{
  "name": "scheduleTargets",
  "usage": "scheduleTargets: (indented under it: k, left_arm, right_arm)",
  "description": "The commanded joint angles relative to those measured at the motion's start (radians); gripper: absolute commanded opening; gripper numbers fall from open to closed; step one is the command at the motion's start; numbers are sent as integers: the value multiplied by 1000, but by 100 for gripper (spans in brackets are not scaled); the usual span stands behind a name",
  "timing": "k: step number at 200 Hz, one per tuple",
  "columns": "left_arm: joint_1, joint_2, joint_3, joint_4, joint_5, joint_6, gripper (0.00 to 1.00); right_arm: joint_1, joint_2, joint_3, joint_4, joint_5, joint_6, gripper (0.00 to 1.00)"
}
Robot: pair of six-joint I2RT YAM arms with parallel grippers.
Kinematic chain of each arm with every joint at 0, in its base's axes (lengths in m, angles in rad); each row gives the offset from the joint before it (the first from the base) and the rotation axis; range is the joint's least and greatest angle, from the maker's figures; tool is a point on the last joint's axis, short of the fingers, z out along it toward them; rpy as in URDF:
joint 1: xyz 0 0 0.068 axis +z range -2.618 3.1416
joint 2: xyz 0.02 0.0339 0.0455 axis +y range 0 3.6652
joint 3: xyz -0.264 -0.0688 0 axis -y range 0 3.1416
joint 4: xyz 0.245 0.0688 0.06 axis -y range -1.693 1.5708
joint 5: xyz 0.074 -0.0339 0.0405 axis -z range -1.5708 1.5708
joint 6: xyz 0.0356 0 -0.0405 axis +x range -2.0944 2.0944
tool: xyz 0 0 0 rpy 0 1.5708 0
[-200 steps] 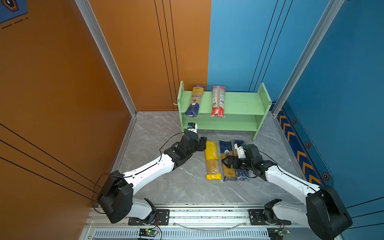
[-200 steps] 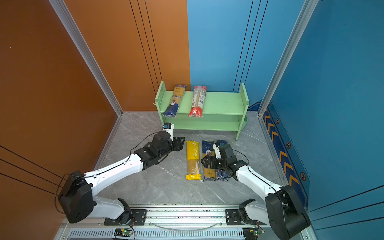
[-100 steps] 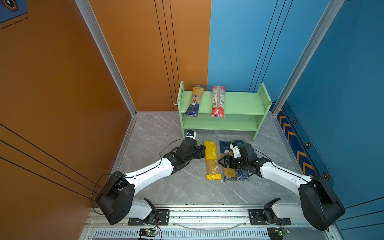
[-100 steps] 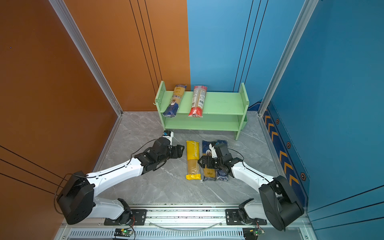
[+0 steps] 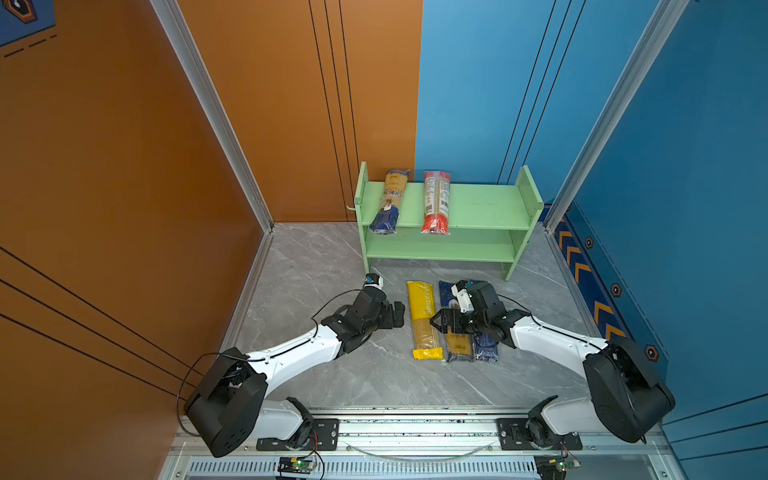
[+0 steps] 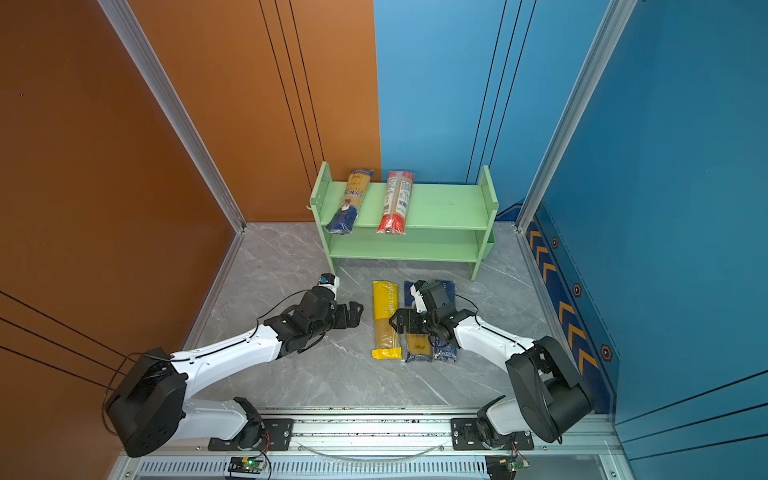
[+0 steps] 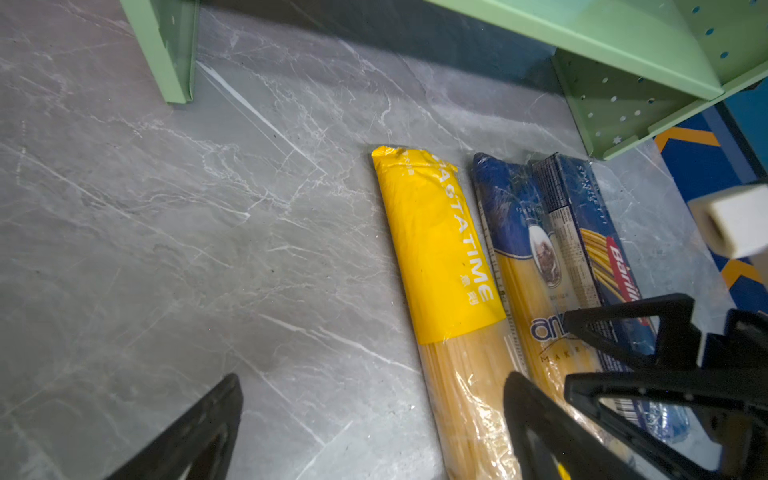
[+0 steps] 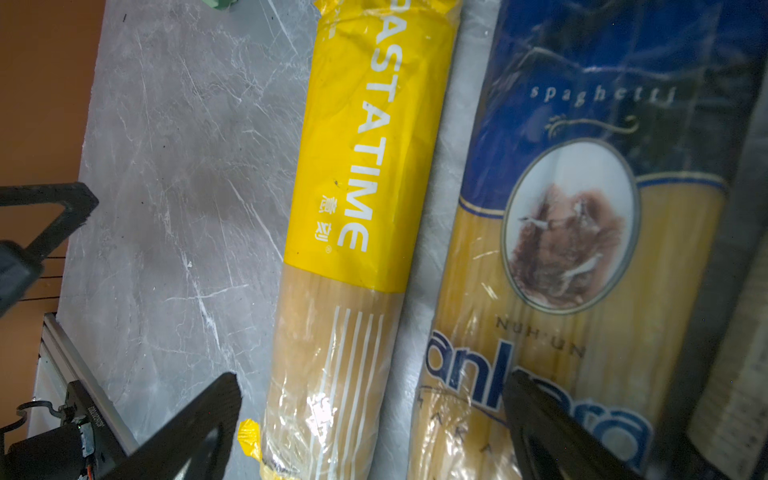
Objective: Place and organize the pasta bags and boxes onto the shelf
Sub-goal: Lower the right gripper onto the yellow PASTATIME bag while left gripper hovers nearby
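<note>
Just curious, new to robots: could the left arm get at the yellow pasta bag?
Likely yes: left gripper is open right beside the yellow bag, only bare floor between. The right gripper, close on its other side, might crowd it.

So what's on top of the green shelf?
Two pasta bags lie on the top board of the shelf: a blue-and-yellow bag and a red-ended bag. The lower board is partly hidden beneath it.

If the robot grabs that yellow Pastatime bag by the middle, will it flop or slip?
The yellow bag probably stays stiff: straight spaghetti strands show through its clear half. Its glossy, wrinkled film may slip when squeezed. Rounded, it might roll if pushed sideways.
</note>
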Motion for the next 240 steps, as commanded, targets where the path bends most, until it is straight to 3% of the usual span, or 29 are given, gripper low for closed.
scheduleTargets:
  k: [1,134,195,240]
  left_arm:
    - [7,-23,-18,-2,18,31,98]
    - [35,-53,-46,-60,46,85,98]
    - [65,-72,-104,10,160,90,98]
    - [82,-119,-141,26,177,106,98]
  right_arm:
    - [13,26,22,15,13,7,96]
    - [83,90,51,46,52,28,96]
    - [117,107,57,49,77,41,95]
    - [144,134,71,49,94,54,95]
